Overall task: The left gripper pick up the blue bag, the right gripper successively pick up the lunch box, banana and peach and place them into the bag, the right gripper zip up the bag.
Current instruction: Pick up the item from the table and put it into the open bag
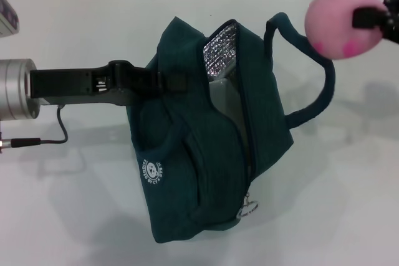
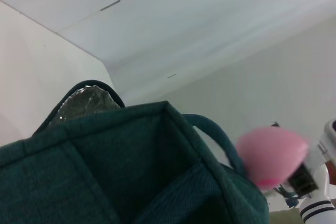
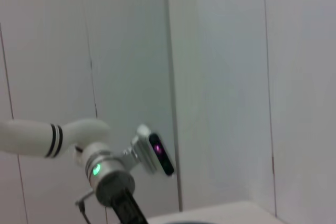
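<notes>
The blue bag (image 1: 199,154) stands on the table with its mouth open, showing the foil lining (image 1: 221,51). My left gripper (image 1: 169,81) reaches in from the left and is shut on the bag's upper edge. My right gripper (image 1: 361,18) is shut on the pink peach (image 1: 336,23) and holds it in the air to the upper right of the bag, beside a loop handle (image 1: 321,85). In the left wrist view the peach (image 2: 270,153) hovers beyond the bag's rim (image 2: 131,145). A pale shape (image 1: 223,101) lies inside the bag; I cannot tell what it is. The banana is hidden.
The white table (image 1: 349,185) spreads under and around the bag. The zipper's ring pull (image 1: 249,209) dangles at the bag's lower end. A grey object (image 1: 6,14) sits at the far left edge. A black cable (image 1: 43,141) trails below the left arm.
</notes>
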`<state>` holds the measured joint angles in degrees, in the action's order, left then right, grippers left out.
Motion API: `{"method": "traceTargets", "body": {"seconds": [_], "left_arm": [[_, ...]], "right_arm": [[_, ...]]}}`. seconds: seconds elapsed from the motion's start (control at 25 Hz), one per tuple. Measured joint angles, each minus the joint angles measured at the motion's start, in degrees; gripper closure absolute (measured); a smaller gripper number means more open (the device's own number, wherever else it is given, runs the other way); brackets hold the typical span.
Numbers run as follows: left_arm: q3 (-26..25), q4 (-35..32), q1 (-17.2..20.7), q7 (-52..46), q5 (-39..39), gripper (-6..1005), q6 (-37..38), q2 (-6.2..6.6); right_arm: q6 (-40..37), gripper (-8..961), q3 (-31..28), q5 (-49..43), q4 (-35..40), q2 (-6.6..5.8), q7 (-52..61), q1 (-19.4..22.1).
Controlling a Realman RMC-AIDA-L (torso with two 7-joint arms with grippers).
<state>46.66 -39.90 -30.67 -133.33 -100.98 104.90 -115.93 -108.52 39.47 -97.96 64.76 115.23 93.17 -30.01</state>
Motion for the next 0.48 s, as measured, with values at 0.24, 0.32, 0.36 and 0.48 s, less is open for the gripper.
{"method": "traceTargets", "body": {"seconds": [0.24,0.32,0.36,0.48], "left_arm": [[0.00,0.00,-0.08,0.00,-0.01,944,-0.20,-0.06],[0.00,0.00,-0.09,0.00,-0.01,944,-0.22,-0.07],[0.00,0.00,-0.09,0.00,-0.01,944,-0.23,-0.08],[0.00,0.00,-0.09,0.00,-0.01,944,-0.23,-0.09]], "right_arm": [[-0.11,916,1.78,6.27,-0.97,0.09,-1.52,-0.55],[0.07,916,2.20,7.92,-0.85,0.08,-1.57,-0.70],[0.12,915,2.24,8.50,-0.89,0.08,-1.62,-0.80],[0.48,914,2.39,9.52,-1.37,0.08,-2.06,-1.09]]}}
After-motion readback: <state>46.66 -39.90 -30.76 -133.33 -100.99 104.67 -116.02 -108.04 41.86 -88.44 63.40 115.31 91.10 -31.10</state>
